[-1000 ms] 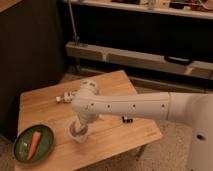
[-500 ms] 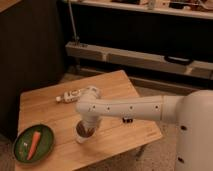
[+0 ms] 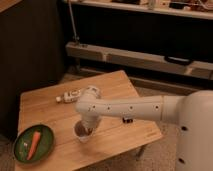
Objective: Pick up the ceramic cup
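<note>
I see the gripper [image 3: 86, 129] lowered into the small round pale ceramic cup [image 3: 82, 133] on the wooden surface [image 3: 115, 90]; I cannot tell its grip state. Labelled white bottle [image 3: 70, 96] lies beyond; writing unreadable.

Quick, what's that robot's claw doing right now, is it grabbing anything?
Gripper: down at the ceramic cup on the table; whether the jaws are open or shut, or grabbing anything, cannot be told.

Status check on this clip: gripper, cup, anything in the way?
Gripper down at the ceramic cup, near the table front edge. Cup upright on the wood. Green plate with carrot to one side, white bottle behind; neither blocking.
</note>
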`<action>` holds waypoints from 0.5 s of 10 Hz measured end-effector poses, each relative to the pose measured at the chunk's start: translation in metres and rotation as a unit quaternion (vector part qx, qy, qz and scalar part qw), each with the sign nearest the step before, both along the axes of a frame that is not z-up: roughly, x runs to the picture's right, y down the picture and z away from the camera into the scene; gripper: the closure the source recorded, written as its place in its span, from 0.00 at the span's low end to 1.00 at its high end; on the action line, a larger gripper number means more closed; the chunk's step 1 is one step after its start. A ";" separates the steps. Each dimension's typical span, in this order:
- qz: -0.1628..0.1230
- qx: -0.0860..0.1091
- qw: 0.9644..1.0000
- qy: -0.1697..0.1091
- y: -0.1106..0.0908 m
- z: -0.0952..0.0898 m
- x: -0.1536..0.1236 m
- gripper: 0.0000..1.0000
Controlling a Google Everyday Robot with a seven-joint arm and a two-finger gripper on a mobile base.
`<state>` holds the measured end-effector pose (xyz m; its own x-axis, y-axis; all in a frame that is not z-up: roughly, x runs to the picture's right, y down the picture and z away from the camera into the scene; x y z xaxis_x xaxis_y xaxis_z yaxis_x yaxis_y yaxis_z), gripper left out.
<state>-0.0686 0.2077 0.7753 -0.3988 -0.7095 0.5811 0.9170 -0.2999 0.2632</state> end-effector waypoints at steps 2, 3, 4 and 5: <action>0.000 0.000 1.000 0.000 -0.001 -0.001 0.000 1.00; 0.000 0.000 1.000 0.000 -0.001 -0.001 0.001 1.00; 0.001 0.004 1.000 -0.001 -0.003 -0.004 0.002 1.00; 0.003 0.020 1.000 -0.006 -0.009 -0.011 0.005 1.00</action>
<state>-0.0631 0.1988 0.7646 -0.4004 -0.7345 0.5479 0.9160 -0.3040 0.2619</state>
